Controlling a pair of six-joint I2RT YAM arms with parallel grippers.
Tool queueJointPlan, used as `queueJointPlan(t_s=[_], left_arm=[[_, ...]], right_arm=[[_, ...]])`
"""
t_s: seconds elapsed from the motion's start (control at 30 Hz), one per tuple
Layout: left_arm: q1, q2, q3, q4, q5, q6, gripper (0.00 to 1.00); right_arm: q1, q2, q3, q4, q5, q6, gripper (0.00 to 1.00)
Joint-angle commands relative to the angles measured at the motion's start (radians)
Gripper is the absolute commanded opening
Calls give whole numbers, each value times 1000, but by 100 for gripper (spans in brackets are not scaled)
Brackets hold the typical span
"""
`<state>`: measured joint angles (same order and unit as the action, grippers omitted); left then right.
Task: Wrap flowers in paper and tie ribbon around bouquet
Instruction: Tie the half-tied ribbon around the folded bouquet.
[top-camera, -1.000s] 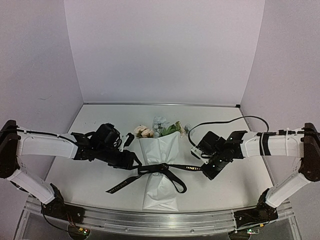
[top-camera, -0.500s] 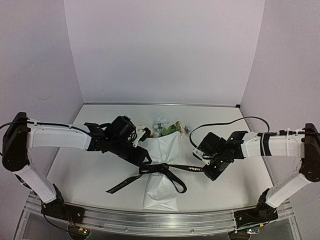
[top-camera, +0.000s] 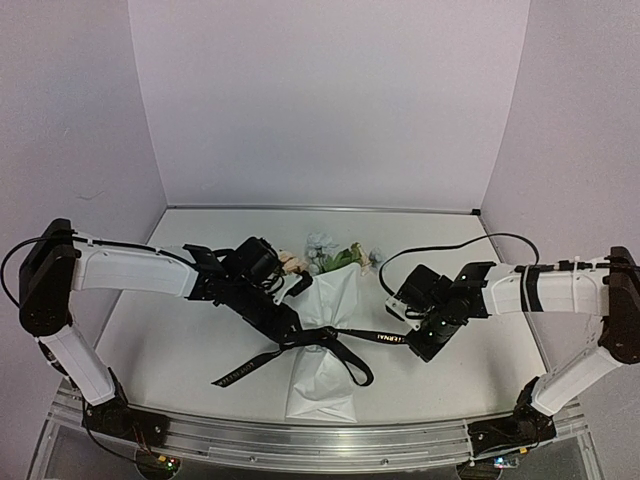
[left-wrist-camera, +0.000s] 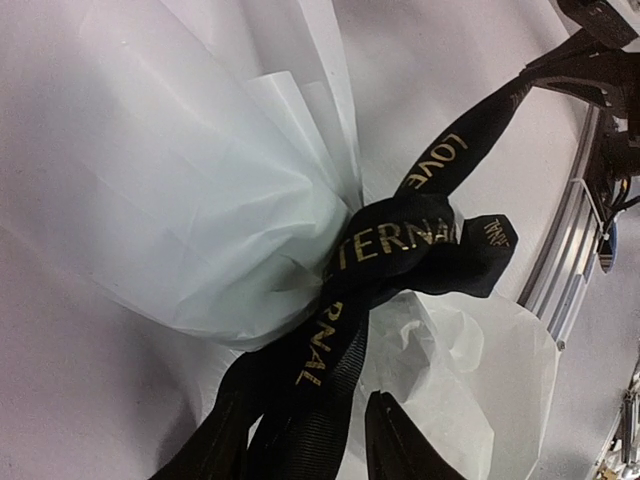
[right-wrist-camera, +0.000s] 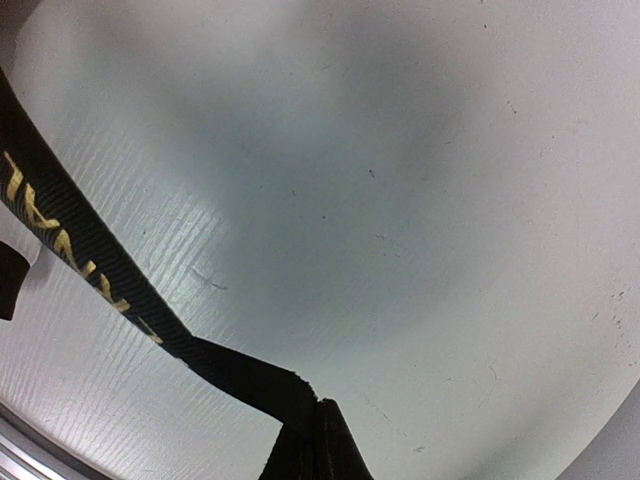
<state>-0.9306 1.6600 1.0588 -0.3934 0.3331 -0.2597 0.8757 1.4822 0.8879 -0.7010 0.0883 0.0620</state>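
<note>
We judged the wrapping done: the paper (top-camera: 335, 295) coned the flowers (top-camera: 322, 252), and the bouquet (top-camera: 320, 375) lay on the worktop (top-camera: 170, 340) between both arms. The ribbon (left-wrist-camera: 400, 240) was knotted round its waist. Our right fingers (right-wrist-camera: 318, 445) pinched one tail; our left fingers (left-wrist-camera: 400, 450) stood apart astride another strand. Only tightening seemed left.

Crinkled matt white paper (left-wrist-camera: 150, 180), woven black ribbon (left-wrist-camera: 400, 240) (gold lettering, faint sheen), smooth matt table (right-wrist-camera: 400, 200)
</note>
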Motion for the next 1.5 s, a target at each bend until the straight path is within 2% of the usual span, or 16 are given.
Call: queueJointPlan(t_s=[0.0,0.17,0.27,0.57,1.0,1.33,1.47], left_arm=[[0,-1,34,13,69,11,35],[-1,-5,33,27,79,7,16],[1,-20,22,48,66,-6,1],[11,-150,-105,151,-59,-88,0],[114,-295,-322,285,-103,-239,0],[123,-299,-350,286,-132,-249,0],[126,-279,-342,298,-97,-238,0]], right_arm=[[2,-3,20,-13,4,13,0],[3,-1,20,-14,2,16,0],[2,2,21,-16,1,18,0],[2,34,35,-26,-1,36,0],[-1,83,42,-32,16,44,0],[-15,110,56,-37,54,62,0],[-32,133,85,-34,37,55,0]])
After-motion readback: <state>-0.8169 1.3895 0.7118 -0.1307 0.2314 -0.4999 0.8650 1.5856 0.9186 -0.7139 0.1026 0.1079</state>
